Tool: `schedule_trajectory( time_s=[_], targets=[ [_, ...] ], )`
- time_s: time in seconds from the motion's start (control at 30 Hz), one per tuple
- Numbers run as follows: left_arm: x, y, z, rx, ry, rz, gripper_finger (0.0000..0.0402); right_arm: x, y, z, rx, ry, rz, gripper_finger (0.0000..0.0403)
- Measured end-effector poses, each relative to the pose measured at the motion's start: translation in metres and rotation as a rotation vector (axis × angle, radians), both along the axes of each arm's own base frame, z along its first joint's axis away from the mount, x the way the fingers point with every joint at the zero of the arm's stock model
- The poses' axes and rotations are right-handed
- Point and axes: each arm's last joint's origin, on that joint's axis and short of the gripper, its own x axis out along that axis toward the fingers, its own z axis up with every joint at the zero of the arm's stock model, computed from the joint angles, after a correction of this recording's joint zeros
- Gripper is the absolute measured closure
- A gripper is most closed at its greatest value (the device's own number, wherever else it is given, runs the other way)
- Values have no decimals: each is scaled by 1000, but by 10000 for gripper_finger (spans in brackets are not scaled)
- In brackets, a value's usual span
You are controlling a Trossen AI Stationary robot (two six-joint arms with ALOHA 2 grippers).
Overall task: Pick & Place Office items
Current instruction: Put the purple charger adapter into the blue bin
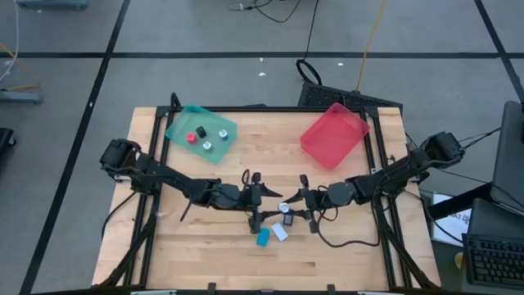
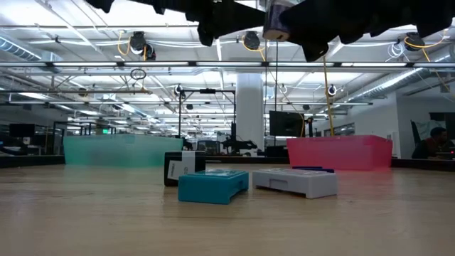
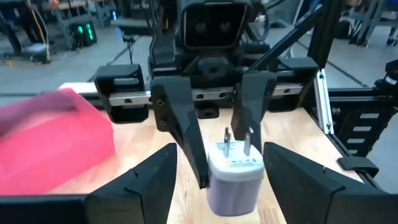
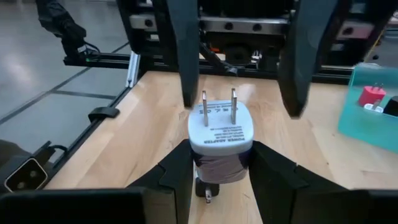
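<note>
A white power adapter (image 4: 221,129) with two metal prongs and a greyish-purple body hangs in the air over the table's middle, also seen as the adapter (image 1: 285,207). My right gripper (image 4: 221,163) is shut on it. My left gripper (image 3: 221,158) is open and faces it from the table's left, its fingers (image 4: 186,56) standing wide on either side of the prongs without touching. A bright blue block (image 1: 263,237), a white block (image 1: 280,233) and a black piece (image 1: 291,220) lie flat on the table below. The teal tray (image 1: 182,129) holds red, white and dark pieces. My right gripper pinches the adapter's greyish-purple body (image 4: 221,165), just behind the white pronged face, between its two fingers (image 4: 177,171). The fingers come level from the table's right. The adapter is lifted clear, prongs (image 3: 236,138) pointing up.
The red tray (image 1: 334,133) sits at the far right of the table and the teal tray at the far left. In the low view the blue block (image 2: 212,186), white block (image 2: 295,181) and black piece (image 2: 183,168) lie under the grippers. Bare wood lies toward the near edge.
</note>
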Motion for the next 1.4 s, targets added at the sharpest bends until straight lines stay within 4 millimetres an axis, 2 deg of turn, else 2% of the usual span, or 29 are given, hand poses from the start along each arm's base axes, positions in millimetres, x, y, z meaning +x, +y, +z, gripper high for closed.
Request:
schedule_trajectory(
  time_s=[0.17, 0.37, 0.67, 1.17, 1.4],
  targets=[
    [6, 0, 8, -11, 70, 32, 160, 2, -3, -1, -9, 1, -11, 285],
    [8, 0, 14, -29, 46, 65, 160, 2, -3, -1, -10, 2, -14, 285],
    [16, 2, -3, -47, 67, 131, 160, 2, -5, 0, -27, -17, -64, 285],
    [17, 3, -5, -7, 60, 126, 160, 2, -5, 0, -37, -20, -60, 285],
    [15, -4, -6, 5, 75, 106, 160, 2, -4, 0, -43, -21, -52, 285]
  ],
)
